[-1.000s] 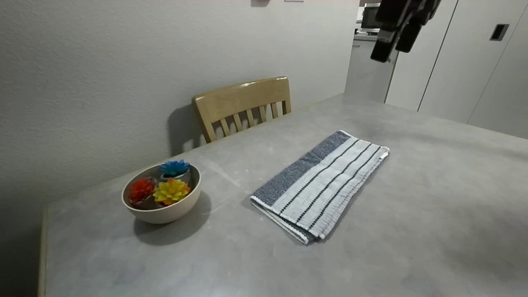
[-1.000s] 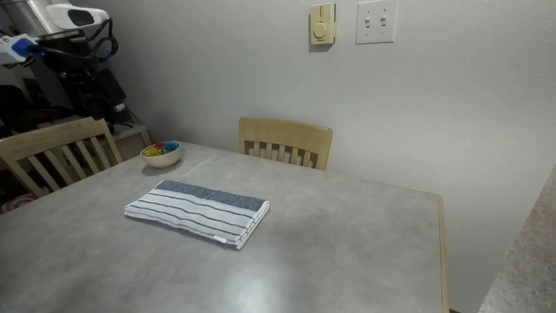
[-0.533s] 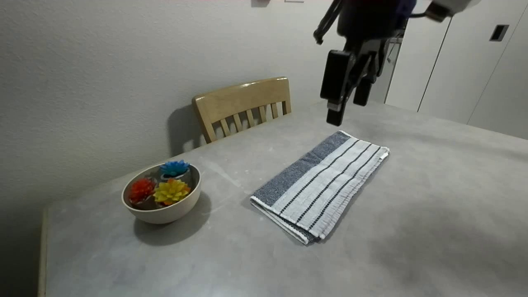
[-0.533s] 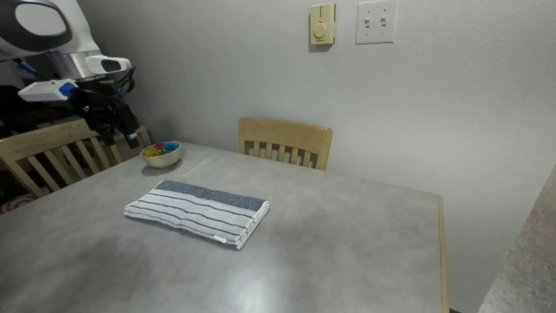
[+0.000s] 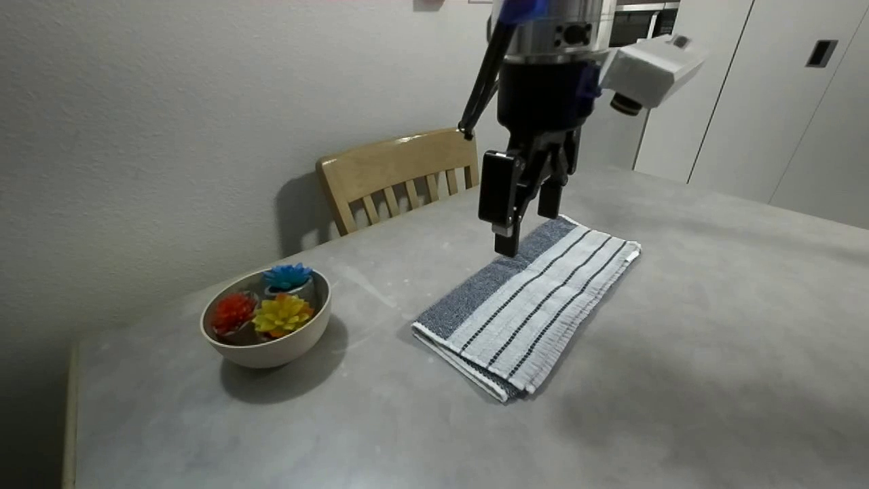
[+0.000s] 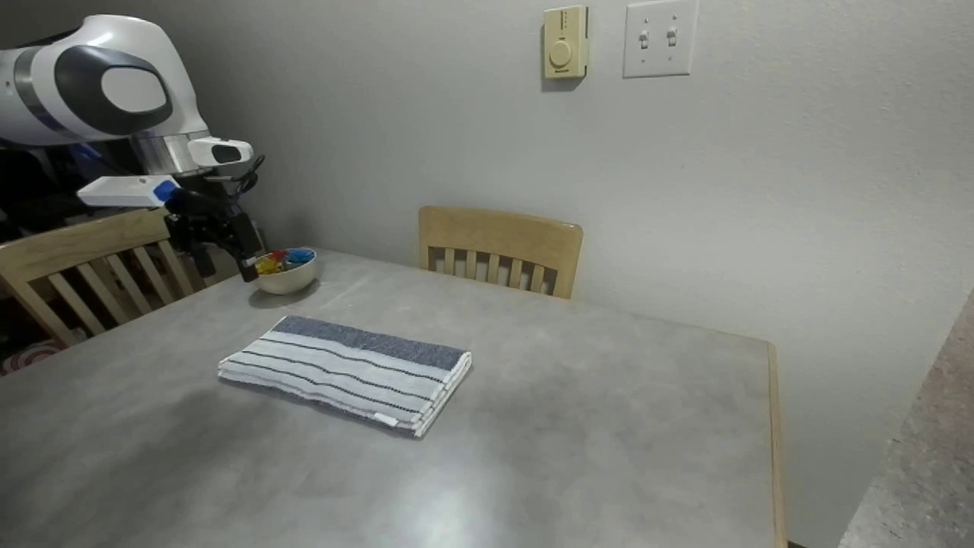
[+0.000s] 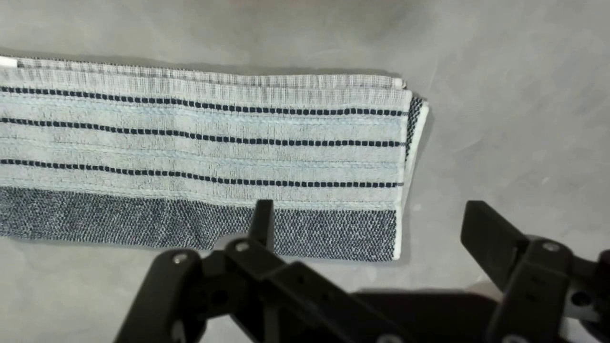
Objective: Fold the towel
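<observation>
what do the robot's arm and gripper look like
The arm is white and rounded, with a dark grey panel, a silver wrist section and black cables. The gripper is black, with blocky fingers and small, round silvery fasteners.

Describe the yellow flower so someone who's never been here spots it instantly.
On the gray table, find the cream bowl, apart from the striped towel. Inside sits the yellow flower, touched with orange, unlike the red flower and the blue flower.
</observation>
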Available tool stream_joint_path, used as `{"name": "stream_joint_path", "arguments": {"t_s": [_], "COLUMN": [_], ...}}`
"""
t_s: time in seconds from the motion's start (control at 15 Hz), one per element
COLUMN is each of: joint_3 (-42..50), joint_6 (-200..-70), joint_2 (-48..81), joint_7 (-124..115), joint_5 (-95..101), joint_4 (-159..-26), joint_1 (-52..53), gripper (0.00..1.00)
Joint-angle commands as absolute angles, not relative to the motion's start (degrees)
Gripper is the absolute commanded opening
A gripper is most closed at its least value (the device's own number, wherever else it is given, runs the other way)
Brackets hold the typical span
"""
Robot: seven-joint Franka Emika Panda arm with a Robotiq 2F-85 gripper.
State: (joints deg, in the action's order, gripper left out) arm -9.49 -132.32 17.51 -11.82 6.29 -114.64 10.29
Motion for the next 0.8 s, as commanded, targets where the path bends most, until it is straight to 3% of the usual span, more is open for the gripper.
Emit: {"name": "stream_joint_path", "arguments": {"t_s": [0.0, 0.33, 0.73], "joint_3": [-8.0, -4.7, -1.7], "joint_6": [-134.9, -140.9, -137.6], "joint_2": [18.6, 22.7, 28.2], "joint_7": [-13.2, -22.9, -34.7], "joint_5": [7.0, 10.5, 14.8], "joint_4": [-114.2, -113.3, -110.1], "joint_1": [11.7, 14.9, 21.1], "gripper": [1.00, 1.00, 1.00]}}
